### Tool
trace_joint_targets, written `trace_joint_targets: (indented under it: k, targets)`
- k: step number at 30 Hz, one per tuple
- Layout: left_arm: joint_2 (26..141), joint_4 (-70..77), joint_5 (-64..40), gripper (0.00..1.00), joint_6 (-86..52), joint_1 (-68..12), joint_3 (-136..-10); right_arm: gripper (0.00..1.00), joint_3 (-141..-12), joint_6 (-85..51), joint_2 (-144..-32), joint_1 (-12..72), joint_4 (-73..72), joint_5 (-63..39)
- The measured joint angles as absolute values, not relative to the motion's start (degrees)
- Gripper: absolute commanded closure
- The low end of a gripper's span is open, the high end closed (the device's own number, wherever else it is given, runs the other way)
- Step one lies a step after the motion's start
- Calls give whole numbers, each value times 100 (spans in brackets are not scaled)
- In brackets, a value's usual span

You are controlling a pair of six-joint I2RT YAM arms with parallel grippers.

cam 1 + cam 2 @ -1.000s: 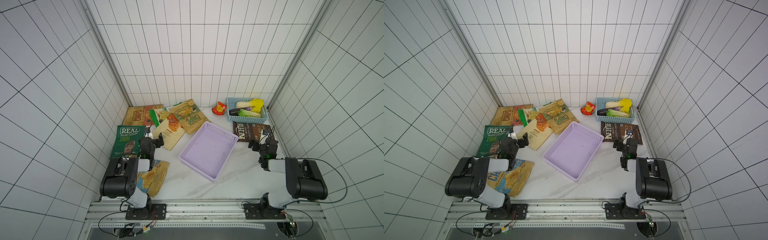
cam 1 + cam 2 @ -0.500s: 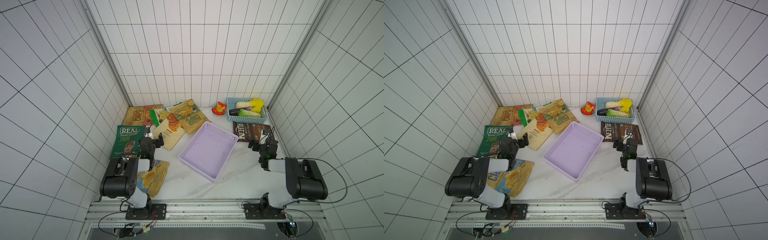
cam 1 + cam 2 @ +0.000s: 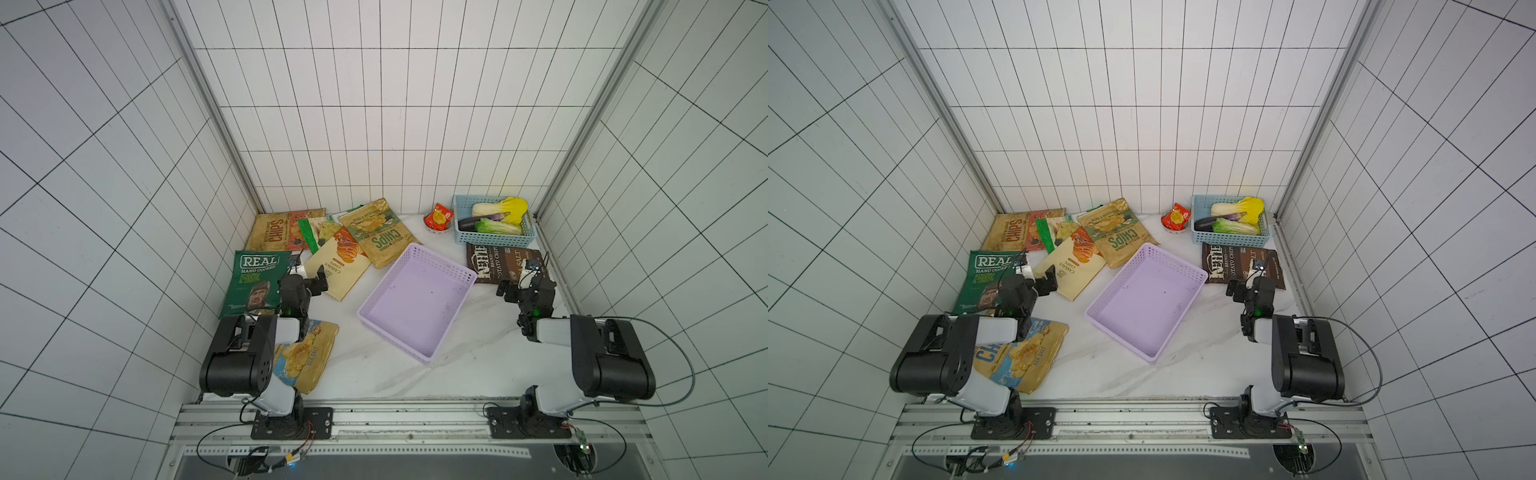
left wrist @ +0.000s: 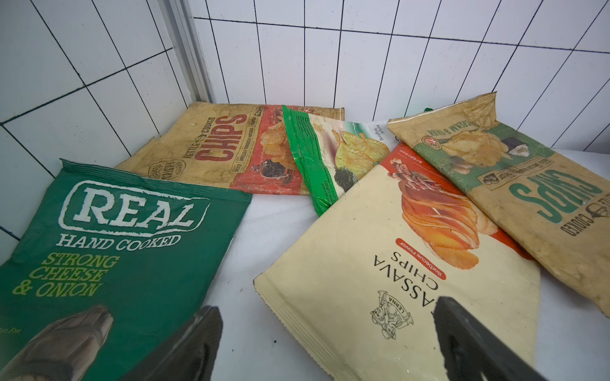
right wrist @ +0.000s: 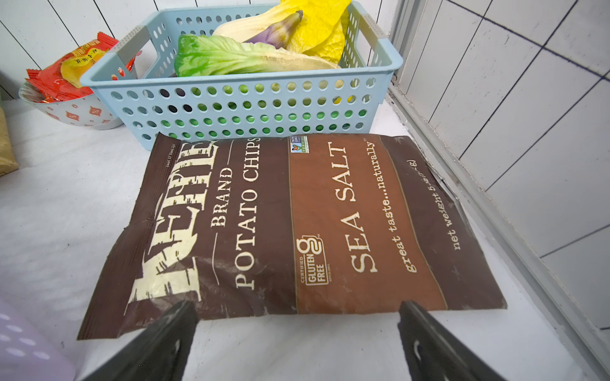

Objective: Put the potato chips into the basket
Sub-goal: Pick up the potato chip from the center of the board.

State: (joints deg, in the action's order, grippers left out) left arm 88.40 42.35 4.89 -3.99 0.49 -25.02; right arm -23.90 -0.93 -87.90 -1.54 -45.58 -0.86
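Observation:
The lilac basket (image 3: 415, 305) lies empty mid-table. Potato chips lie flat around it: a dark green REAL bag (image 3: 253, 282) (image 4: 132, 264), a cream cassava bag (image 3: 340, 266) (image 4: 379, 264), two tan CHIPS bags (image 3: 274, 232) (image 3: 380, 239), a green-white bag (image 3: 320, 228), a brown Kettle bag (image 3: 494, 266) (image 5: 297, 224) and a tan-blue bag (image 3: 307, 357) partly under my left arm. My left gripper (image 3: 307, 272) (image 4: 326, 310) stands open low between the REAL and cassava bags. My right gripper (image 3: 524, 286) (image 5: 297, 308) stands open at the Kettle bag's near edge, holding nothing.
A light blue basket (image 3: 494, 240) of vegetables stands behind the Kettle bag, a small bowl of red-orange packets (image 3: 437, 218) beside it. Tiled walls close in on the left, back and right, with a metal rail (image 5: 462, 184) along the right wall.

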Motion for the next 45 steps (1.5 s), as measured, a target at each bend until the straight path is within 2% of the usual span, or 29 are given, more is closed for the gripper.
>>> trace_joint_targets:
  k: [4,6,8,11,14,20,22,24,28,31,36,45]
  targets:
    - [8261,2954,196,2,-379,49,-3103,1,-2453,-132,-8501,19,-4056,506]
    - [8003,1664,-117,2,-375,49,-3889,1,-2783,-425,-7940,174,-2954,1063]
    - [7811,635,-550,2,-298,51,-4611,1,-3391,-1306,-7400,250,-1712,1686]
    - [7557,-436,-1166,3,-121,60,-5177,1,-4091,-2558,-6871,134,-561,2078]
    - [7419,-1787,-1678,2,36,56,-5625,0,-4169,-3238,-6622,-139,115,1708]
    - [7105,-3319,-2200,2,202,56,-5881,11,-3933,-3892,-6626,-563,1170,779]
    - [7054,-3621,-2331,2,252,56,-5977,16,-3964,-3951,-6674,-939,1367,325]
    - [7052,-4176,-2687,2,421,58,-6241,24,-4023,-3999,-6823,-1243,1437,-207]
    - [7035,-4495,-3205,2,580,58,-6184,29,-4115,-4209,-7518,-1824,1273,-1175]
    - [7037,-4665,-3339,2,668,56,-6029,31,-4104,-4462,-7887,-2084,980,-1658]
    - [7057,-4803,-3579,2,799,58,-5942,44,-4101,-5028,-8392,-2373,121,-2137]
    - [7057,-4807,-3612,3,836,58,-5931,44,-4088,-6051,-9832,-2508,-1785,-2856]
